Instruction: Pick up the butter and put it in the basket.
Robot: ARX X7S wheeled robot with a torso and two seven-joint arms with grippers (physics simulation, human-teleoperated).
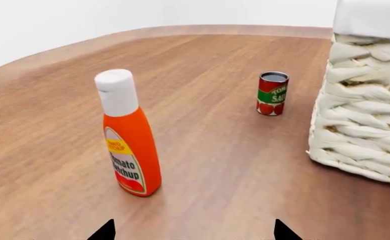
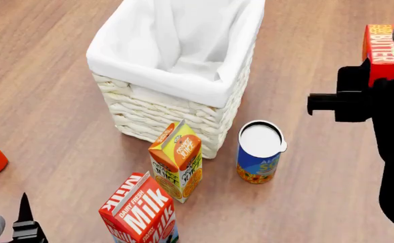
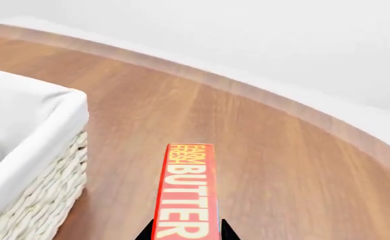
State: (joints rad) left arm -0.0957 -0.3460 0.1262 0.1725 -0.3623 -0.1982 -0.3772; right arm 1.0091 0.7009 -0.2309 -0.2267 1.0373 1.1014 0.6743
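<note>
The pickup looks done: the right gripper [image 3: 184, 235] has its jaws clamped on the butter [image 2: 380, 50], held off the counter [image 2: 48, 76] at the basket's [image 2: 176, 76] three o'clock. Carrying it over the rim and releasing remain. The left gripper [image 1: 193, 231] idles with jaws apart near the ketchup bottle [image 1: 129, 135].

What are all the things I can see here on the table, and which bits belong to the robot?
basket: one, cream-white wicker with white cloth liner, middle of the table
butter: one, red box with white lettering, held above the table to the basket's right
juice carton: one, yellow-orange, in front of the basket
milk carton: one, red and white, nearest the robot
round tub: one, blue with white lid, right of the juice carton
ketchup bottle: one, orange-red with white cap, far left
tomato sauce can: one, red and green, near the basket
table: one, brown wood
right hand: black, shut on the butter
left hand: black, only its fingertips show
</note>
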